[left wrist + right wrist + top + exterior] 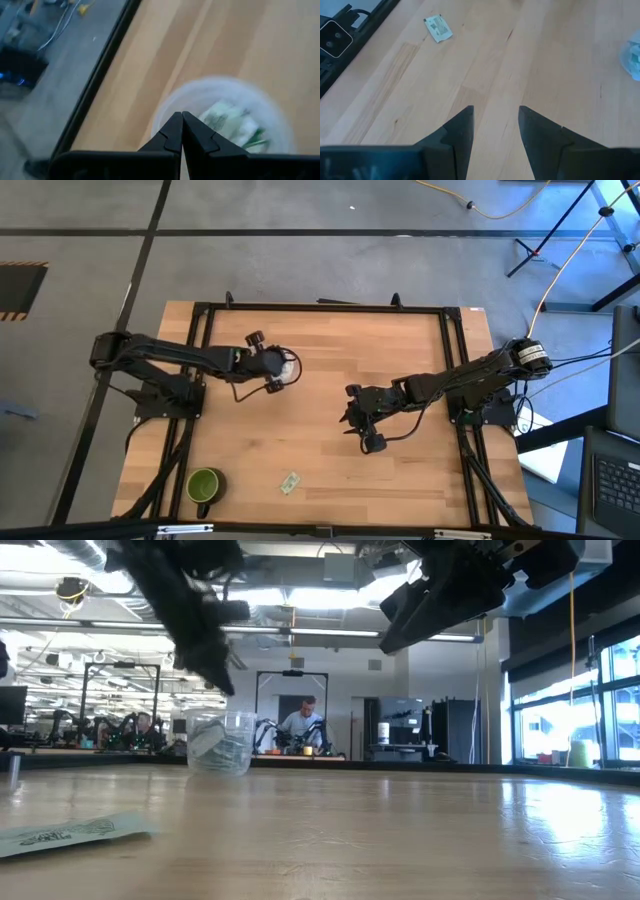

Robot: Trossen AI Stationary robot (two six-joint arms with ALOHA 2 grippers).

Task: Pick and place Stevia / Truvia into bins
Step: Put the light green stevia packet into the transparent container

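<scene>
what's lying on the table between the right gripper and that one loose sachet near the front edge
Nothing: the high view shows only bare wood between the right gripper and the loose sachet. The right wrist view agrees, with only bare table before the sachet.

Grey concrete floor (pixel 300 260), bright ceiling lights (pixel 320 595) (windows (pixel 610 710) at one side).

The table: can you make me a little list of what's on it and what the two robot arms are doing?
Table: wooden top, black frame
Cup: clear plastic cup with green and white packets inside
Loose packet: one packet lying flat near the front edge
Mug: green mug at the front left corner
Left gripper: left gripper above the cup, jaws shut, holding nothing
Right gripper: right gripper over bare wood, jaws open, empty
</scene>
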